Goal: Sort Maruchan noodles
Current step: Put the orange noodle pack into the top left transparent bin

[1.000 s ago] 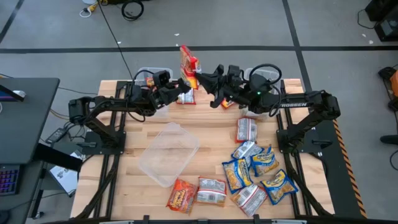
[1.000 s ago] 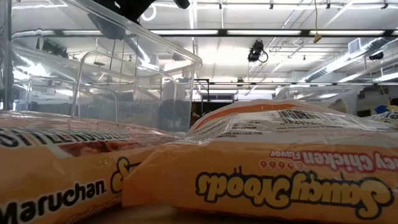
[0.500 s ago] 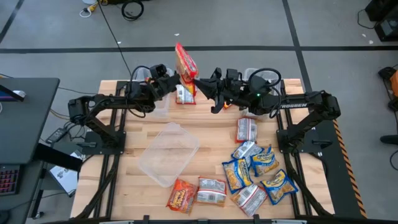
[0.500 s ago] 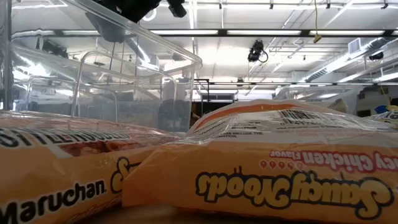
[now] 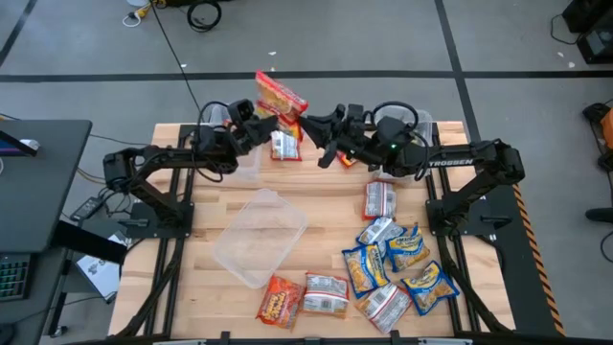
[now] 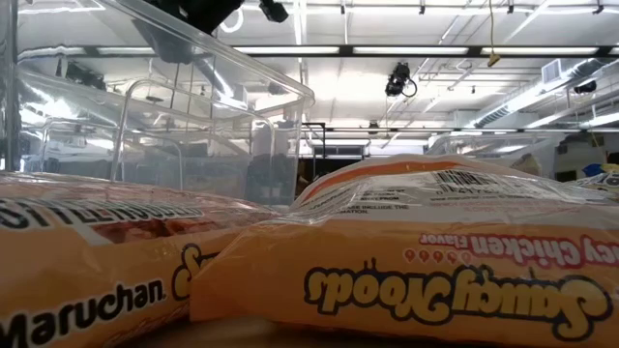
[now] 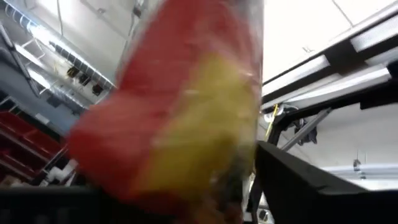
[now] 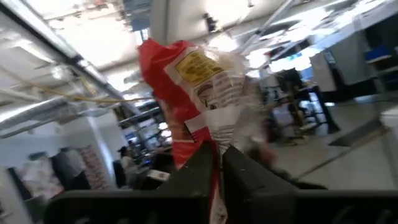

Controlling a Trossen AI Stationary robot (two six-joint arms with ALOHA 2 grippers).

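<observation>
One orange-red packet of Maruchan noodles [image 5: 280, 96] [image 8: 186, 87] [image 7: 180, 106] is held high above the table's far middle, tilted, between both arms. My left gripper [image 5: 261, 115] [image 7: 174, 180] comes at it from the left and is closing on it. My right gripper [image 5: 308, 123] [image 8: 219, 155] comes from the right and is shut on its lower edge. More packets lie on the table: a cluster [image 5: 395, 270] at the near right, one [image 5: 380, 199] at the right, two [image 5: 302, 297] at the near edge. My left gripper has the packet's lower part [image 7: 236, 155] between its two fingers, which slant upward from the table's left. The packet rises above the fingers, clear of the table; blur hides the exact place of contact. My right gripper pinches the packet's lower edge [image 8: 214, 134] between its two fingers. They come from the table's right, pointing slightly upward. The packet stands above them, tilted, clear of the table.
A clear plastic bin [image 5: 261, 235] [image 6: 193, 116] lies tipped in the table's middle. More clear bins [image 5: 226, 115] [image 5: 414, 117] stand at the far edge, and a packet [image 5: 284, 146] lies beneath the held one. Two orange packets [image 6: 97, 280] [image 6: 406, 271] fill the low view.
My left gripper has moved toward the table's far edge, up to the raised packet. The packet, held by my right gripper, has turned from standing nearly edge-on to lying tilted, with its top swung toward the table's left.
</observation>
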